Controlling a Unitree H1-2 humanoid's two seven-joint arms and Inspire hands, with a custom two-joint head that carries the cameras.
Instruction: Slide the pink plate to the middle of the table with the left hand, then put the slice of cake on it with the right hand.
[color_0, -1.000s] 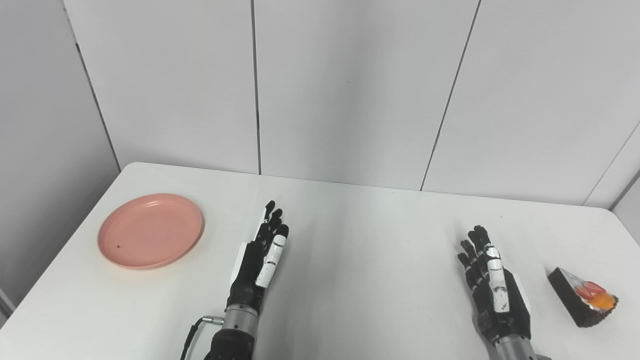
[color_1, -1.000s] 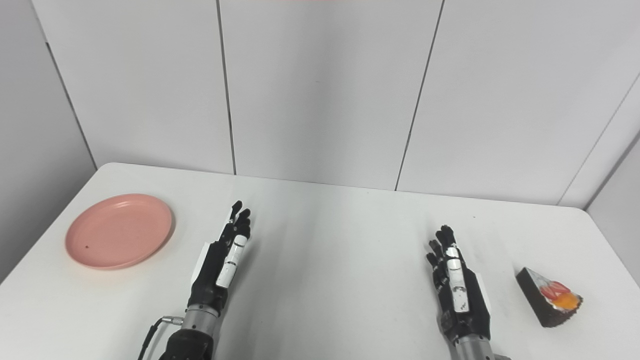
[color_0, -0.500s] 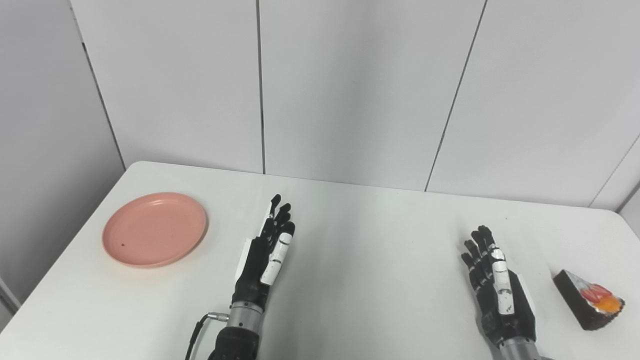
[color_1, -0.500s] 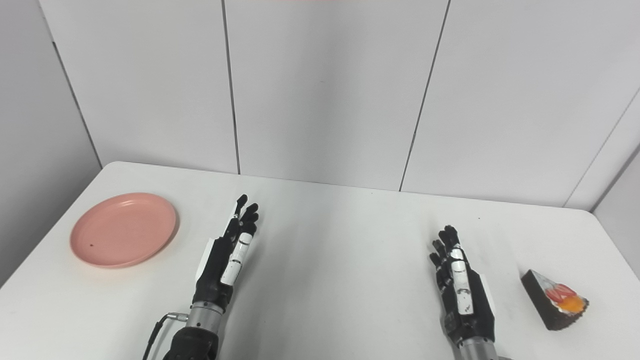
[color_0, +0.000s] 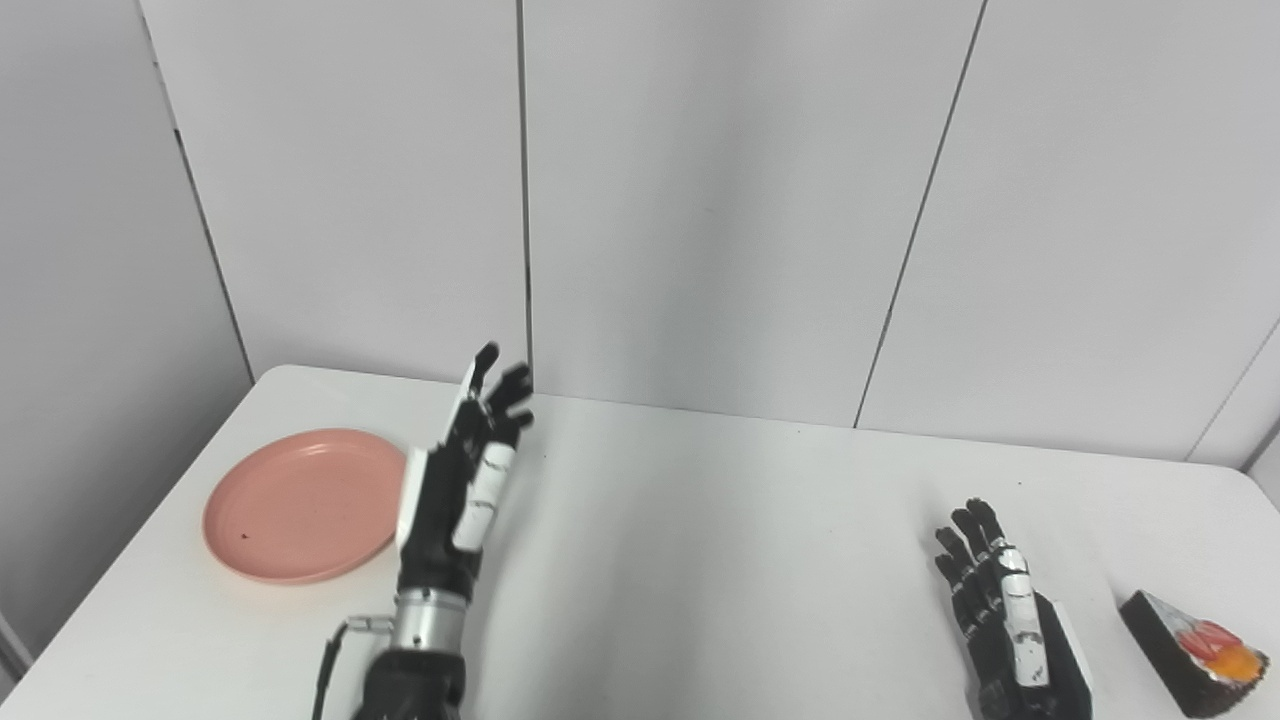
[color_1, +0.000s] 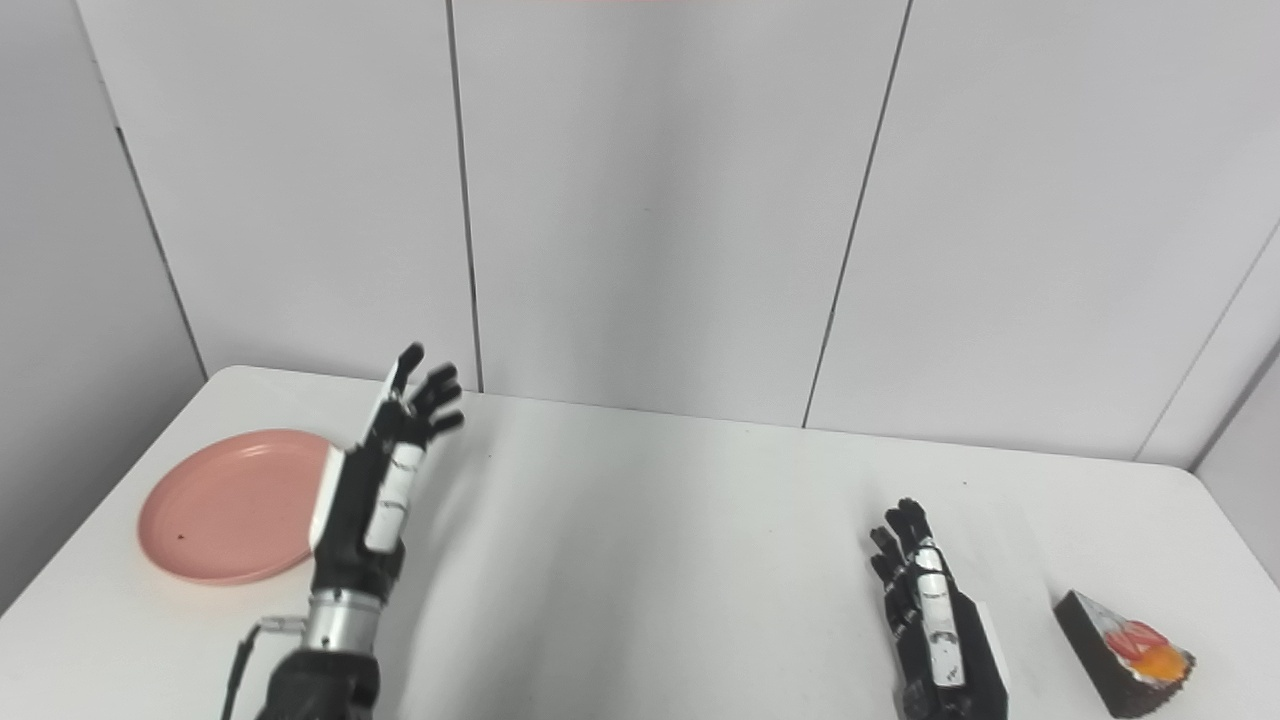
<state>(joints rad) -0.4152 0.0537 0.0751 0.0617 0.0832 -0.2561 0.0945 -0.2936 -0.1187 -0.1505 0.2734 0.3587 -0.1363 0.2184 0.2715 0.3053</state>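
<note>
Pink plate (color_0: 302, 504) is sitting flat near the left edge of the white table (color_0: 700, 540), well away from the middle, so the slide is not yet begun. The left hand (color_0: 462, 478) is hanging raised above the tabletop just beside the plate's right rim, overlapping that rim in both views, fingers (color_0: 500, 395) spread apart and holding nothing. That open, lifted posture reads as a reach being set up: the hand is placing itself where it can drop onto the rim or the dish and drag it rightward. Whether it is touching the plate I cannot tell, though it appears to be above it.

The right hand (color_1: 935, 625) is waiting low at the near right of the table, fingers extended and slightly parted, empty. The slice of cake (color_1: 1125, 652), dark with red and orange topping, is lying near that hand's outer side but apart from it, which suits the order of the task, since the cake goes on only after the plate is centred.

Compared with a second ago, the left hand has risen and swung leftward from mid-table to the plate's edge, and its fingers are drawing in. The camera has tilted, so everything is sitting lower in the picture; the plate, the cake and the right hand do not seem to have moved themselves.
</note>
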